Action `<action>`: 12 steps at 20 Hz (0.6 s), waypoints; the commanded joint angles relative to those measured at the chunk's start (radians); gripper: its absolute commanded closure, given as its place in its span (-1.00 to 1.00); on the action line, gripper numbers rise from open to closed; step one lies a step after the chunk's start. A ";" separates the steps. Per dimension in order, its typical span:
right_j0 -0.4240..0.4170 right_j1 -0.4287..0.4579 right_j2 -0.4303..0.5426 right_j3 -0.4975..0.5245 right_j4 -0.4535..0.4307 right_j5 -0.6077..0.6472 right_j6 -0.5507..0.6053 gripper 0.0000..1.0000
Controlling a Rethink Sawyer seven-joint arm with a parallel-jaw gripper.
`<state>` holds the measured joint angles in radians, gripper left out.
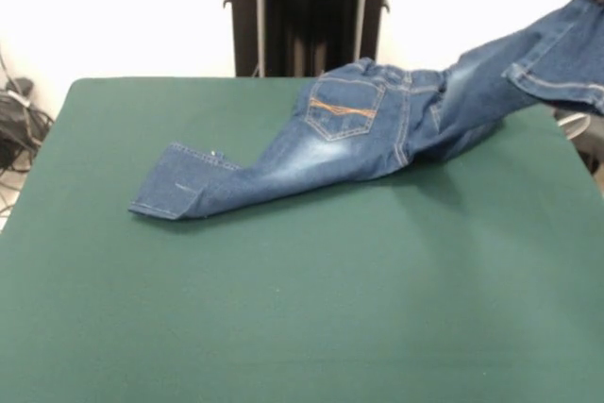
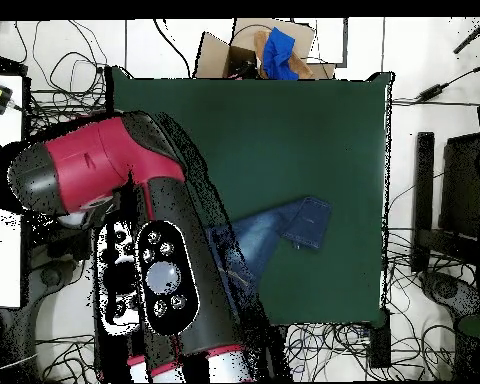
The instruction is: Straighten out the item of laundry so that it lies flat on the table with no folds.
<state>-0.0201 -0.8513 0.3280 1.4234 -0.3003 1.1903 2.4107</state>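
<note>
The green table fills the lower frame, bare in front. Beyond it, the jeans are seen stretched from centre left, one leg lifted off toward the upper right edge. The gripper is closed on that leg.

The red and black arm is reaching out over the table's left side; its gripper is lying hidden.

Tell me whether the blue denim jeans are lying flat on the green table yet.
Not yet. The small blue denim jeans have one leg resting on the dark green felt-covered table; the other leg rises off its edge.
</note>
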 commanded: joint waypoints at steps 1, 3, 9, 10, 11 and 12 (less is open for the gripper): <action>-0.038 0.063 -0.109 -0.008 -0.015 -0.003 0.174 1.00; -0.051 0.065 -0.108 -0.005 -0.021 -0.022 0.140 1.00; -0.109 0.080 -0.083 0.007 -0.021 -0.083 0.040 1.00; -0.111 0.079 -0.081 0.008 -0.028 -0.088 0.036 1.00; -0.114 0.075 -0.078 0.015 -0.032 -0.093 0.034 1.00; -0.115 0.074 -0.077 0.016 -0.035 -0.094 0.035 1.00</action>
<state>-0.1088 -0.8145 0.2885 1.4050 -0.3030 1.1872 2.4194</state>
